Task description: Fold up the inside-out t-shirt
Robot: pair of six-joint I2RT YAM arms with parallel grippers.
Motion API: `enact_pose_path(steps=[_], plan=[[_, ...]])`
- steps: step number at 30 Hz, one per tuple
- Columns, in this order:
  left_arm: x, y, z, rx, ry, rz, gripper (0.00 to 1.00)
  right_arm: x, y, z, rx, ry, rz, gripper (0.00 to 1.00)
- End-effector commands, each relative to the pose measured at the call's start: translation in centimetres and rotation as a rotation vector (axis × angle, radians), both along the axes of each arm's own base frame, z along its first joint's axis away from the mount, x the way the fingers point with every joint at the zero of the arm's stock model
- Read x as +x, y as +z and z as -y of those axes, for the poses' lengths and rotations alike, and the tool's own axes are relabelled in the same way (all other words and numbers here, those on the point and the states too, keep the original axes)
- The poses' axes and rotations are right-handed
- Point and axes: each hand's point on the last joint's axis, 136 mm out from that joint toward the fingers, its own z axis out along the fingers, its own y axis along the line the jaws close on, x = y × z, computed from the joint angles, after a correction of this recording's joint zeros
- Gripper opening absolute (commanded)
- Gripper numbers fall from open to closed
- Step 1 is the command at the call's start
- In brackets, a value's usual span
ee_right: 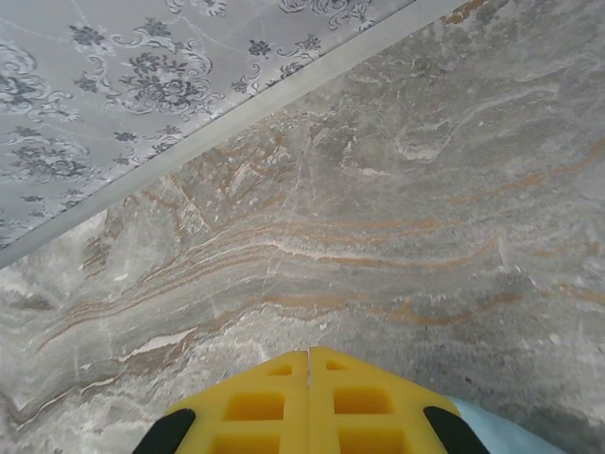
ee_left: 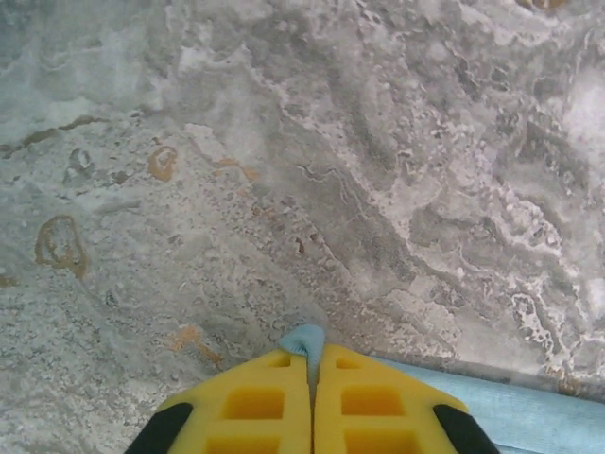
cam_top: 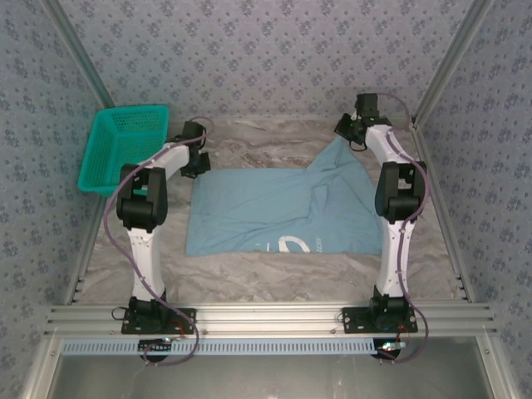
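Grey floral walls (cam_top: pixel 266 50) box in a marbled grey desk (cam_top: pixel 274 274). Light blue t-shirt (cam_top: pixel 274 208) lies spread mid-desk, teal basket (cam_top: pixel 120 150) far left. Shirt corner's pinched in the left gripper (ee_left: pixel 312 364); right gripper (ee_right: pixel 308 357) is clamped on another corner, lifting it.

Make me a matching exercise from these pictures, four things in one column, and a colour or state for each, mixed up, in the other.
1 t-shirt
2 basket
3 left gripper
4 right gripper

A teal mesh, far left corner
B shut, pinching light blue cloth
C light blue, white print near hem
D shut, lifting light blue cloth

Pairs: 1-C, 2-A, 3-B, 4-D
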Motion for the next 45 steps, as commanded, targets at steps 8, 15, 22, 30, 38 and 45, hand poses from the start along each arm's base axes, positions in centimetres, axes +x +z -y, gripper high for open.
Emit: enact_pose_path(steps=[8, 15, 22, 30, 38, 45], plan=[[-0.6, 7.3, 0.5, -0.1, -0.02, 0.173, 0.0, -7.9, 9.3, -1.1, 0.06, 0.059, -0.038, 0.02], [-3.0, 9.9, 0.6, -0.143, -0.024, 0.237, 0.0, -16.2, 11.3, -1.1, 0.187, 0.065, -0.065, 0.02], [-6.5, 10.3, 0.2, -0.176, 0.004, 0.264, 0.0, -24.7, 10.2, 1.0, 0.173, 0.016, -0.169, 0.02], [-10.7, 7.5, -0.1, -0.193, 0.022, 0.207, 0.0, -30.2, 5.0, 1.2, 0.19, 0.014, -0.327, 0.02], [-15.1, 4.9, -0.1, -0.207, 0.02, 0.131, 0.0, -32.3, 2.3, 0.9, 0.203, 0.019, -0.42, 0.02], [-16.9, 3.7, 0.8, -0.239, 0.005, 0.112, 0.0, -32.0, 3.2, 2.8, 0.148, -0.011, -0.404, 0.02]])
